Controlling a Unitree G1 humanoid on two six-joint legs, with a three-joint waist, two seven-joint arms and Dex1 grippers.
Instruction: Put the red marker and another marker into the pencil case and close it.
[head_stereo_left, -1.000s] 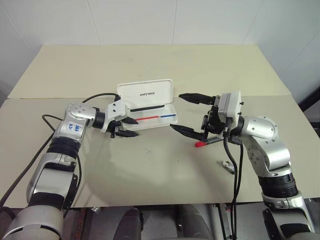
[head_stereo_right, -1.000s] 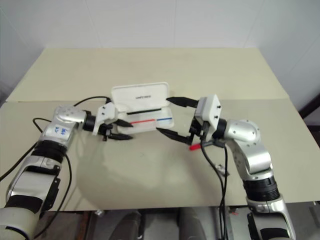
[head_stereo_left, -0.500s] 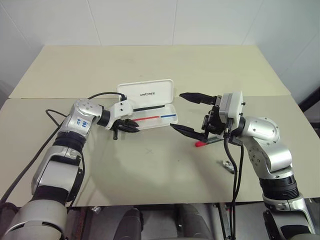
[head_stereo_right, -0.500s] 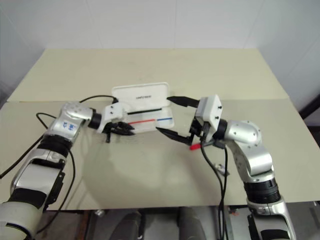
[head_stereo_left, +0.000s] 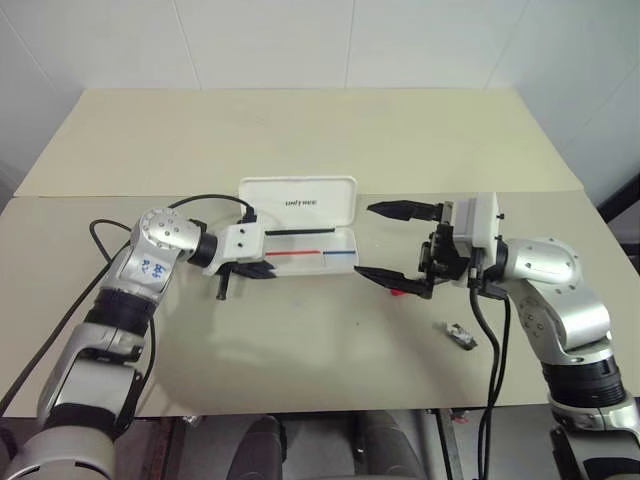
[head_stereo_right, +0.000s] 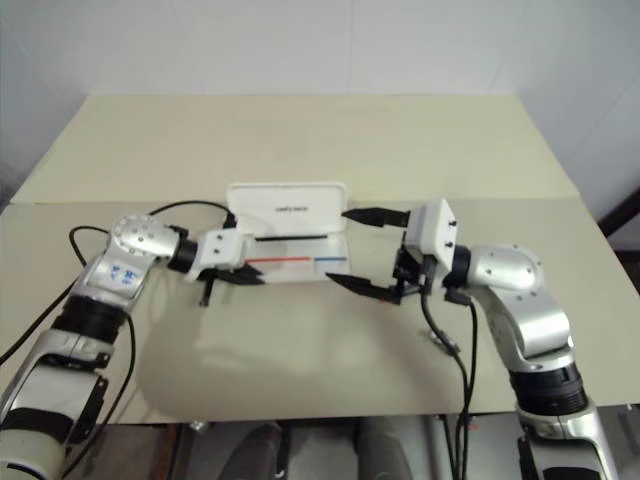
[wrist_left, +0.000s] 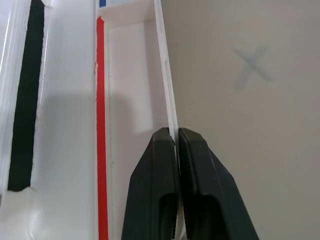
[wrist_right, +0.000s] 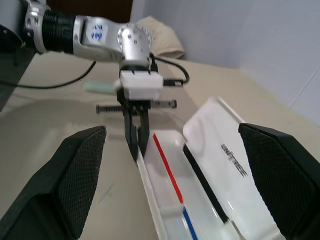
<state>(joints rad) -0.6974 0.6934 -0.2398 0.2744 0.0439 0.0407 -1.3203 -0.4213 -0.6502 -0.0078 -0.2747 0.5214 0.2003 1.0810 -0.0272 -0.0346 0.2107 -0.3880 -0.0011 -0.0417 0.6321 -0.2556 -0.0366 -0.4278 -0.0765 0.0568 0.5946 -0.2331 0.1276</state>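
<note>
The white pencil case lies open mid-table, its lettered lid leaning back and a red and blue stripe in its tray. My left gripper is shut on the thin front wall of the tray at its left end. To the case's right my right gripper hangs open and level, pointing at the case, with nothing between its fingers. The red marker's red end peeks out under the lower right finger; its barrel is hidden. A pale green marker lies on the table beyond the left arm.
A small dark grey clip-like piece lies near the front right of the table. A black cable loops from the left arm beside the case lid. A faint X mark is on the tabletop in front of the case.
My left gripper closed on the tray's front wall and pulled the case a little toward me, straightening it. My right gripper drifted to the right, still open.
</note>
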